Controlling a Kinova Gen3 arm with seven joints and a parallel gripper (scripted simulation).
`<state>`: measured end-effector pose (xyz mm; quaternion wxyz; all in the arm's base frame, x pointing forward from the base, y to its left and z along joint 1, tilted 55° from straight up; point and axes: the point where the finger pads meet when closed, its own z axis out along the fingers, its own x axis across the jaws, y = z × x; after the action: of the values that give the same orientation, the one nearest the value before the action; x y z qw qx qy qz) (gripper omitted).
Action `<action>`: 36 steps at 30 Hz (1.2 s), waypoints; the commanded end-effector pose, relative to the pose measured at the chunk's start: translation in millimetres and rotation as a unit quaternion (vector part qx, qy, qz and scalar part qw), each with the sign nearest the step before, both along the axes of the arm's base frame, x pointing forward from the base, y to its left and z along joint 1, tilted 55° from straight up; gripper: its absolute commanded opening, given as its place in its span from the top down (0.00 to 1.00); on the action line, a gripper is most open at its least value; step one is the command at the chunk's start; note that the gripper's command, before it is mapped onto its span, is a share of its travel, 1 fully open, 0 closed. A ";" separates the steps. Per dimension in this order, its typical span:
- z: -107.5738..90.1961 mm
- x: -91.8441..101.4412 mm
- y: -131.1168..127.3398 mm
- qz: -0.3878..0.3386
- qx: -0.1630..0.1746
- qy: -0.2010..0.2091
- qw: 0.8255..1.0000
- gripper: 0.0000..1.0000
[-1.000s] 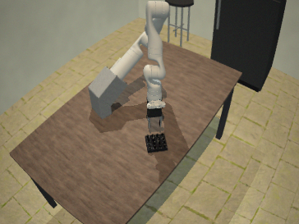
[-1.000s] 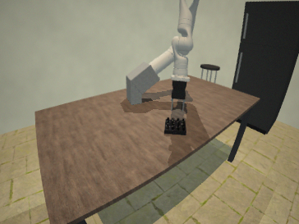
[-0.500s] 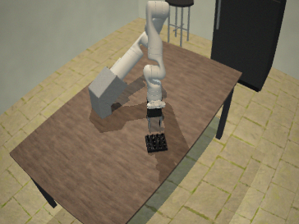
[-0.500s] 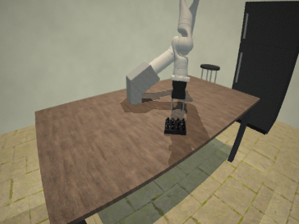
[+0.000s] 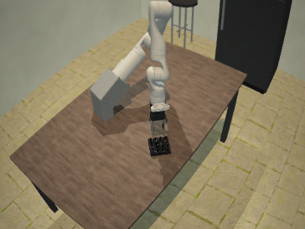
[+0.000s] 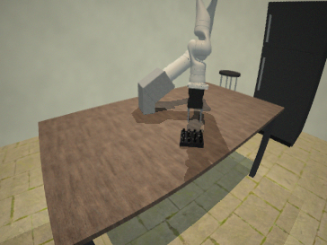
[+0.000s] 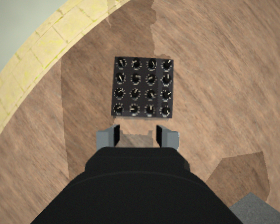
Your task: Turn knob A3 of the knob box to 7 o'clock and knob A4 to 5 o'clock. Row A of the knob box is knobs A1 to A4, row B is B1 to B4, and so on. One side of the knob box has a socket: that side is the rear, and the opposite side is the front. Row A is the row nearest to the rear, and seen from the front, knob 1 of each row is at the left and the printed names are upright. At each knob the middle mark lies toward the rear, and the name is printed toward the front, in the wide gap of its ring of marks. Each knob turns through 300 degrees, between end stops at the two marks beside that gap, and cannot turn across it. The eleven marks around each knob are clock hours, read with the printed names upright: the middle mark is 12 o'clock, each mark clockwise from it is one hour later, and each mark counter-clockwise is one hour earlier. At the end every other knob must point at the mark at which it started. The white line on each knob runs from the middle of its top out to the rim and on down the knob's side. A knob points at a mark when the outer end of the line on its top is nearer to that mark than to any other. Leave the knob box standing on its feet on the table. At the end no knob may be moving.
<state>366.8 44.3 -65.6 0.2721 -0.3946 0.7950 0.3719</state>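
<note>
The black knob box (image 5: 161, 153) (image 6: 192, 145) (image 7: 158, 86) stands on the table. In the wrist view its top faces the camera, with four rows of small black knobs and light marks around them. The white lines are too small to read surely, and the names and the socket cannot be made out, so I cannot tell which row is A. My gripper (image 5: 159, 132) (image 6: 195, 119) (image 7: 137, 132) is open and empty. It hangs above the box's level, and in the wrist view its fingers are just below the box's lower edge, touching no knob.
A grey angular block (image 5: 106, 95) (image 6: 154, 91) (image 7: 252, 210) stands at the arm's lower end on the table (image 5: 75, 152) (image 6: 103, 162). The table's edge (image 6: 180, 186) lies beyond the box. A stool (image 5: 183, 1) (image 6: 229, 74) and a black fridge (image 5: 251, 30) (image 6: 292, 64) stand behind the table.
</note>
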 end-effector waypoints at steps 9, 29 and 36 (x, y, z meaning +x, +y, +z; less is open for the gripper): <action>-4.3 15.5 -8.8 0.039 -0.014 -0.061 0.997 0.00; -15.0 49.0 -29.8 0.154 -0.051 -0.226 0.961 0.00; -21.1 61.7 -40.3 0.214 -0.067 -0.306 0.925 0.00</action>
<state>423.4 7.6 -83.2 0.3819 -0.6631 0.5999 0.2336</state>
